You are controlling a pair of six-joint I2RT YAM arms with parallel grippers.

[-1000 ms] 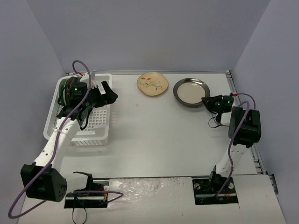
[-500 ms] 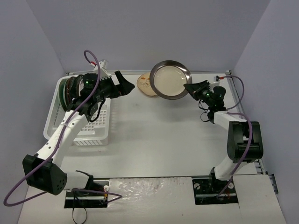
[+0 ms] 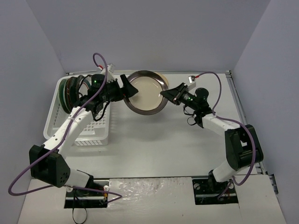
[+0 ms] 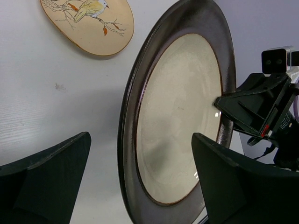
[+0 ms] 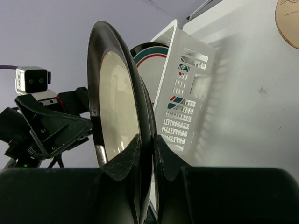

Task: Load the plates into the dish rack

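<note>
My right gripper is shut on the right rim of a dark-rimmed beige plate and holds it tilted in the air over the back middle of the table. In the right wrist view the fingertips pinch the rim of the plate. My left gripper is open, its jaws astride the plate's left rim with gaps on both sides. The tan floral plate lies flat on the table behind. The white dish rack stands at the left with several plates upright in it.
The rack shows beyond the held plate in the right wrist view, with a white plate with a teal-red rim standing in it. Grey walls close the table at the back and sides.
My right gripper lifted the beige plate off the back right of the table and carried it left to the middle. My left gripper moved right from over the rack to the plate's left rim.
</note>
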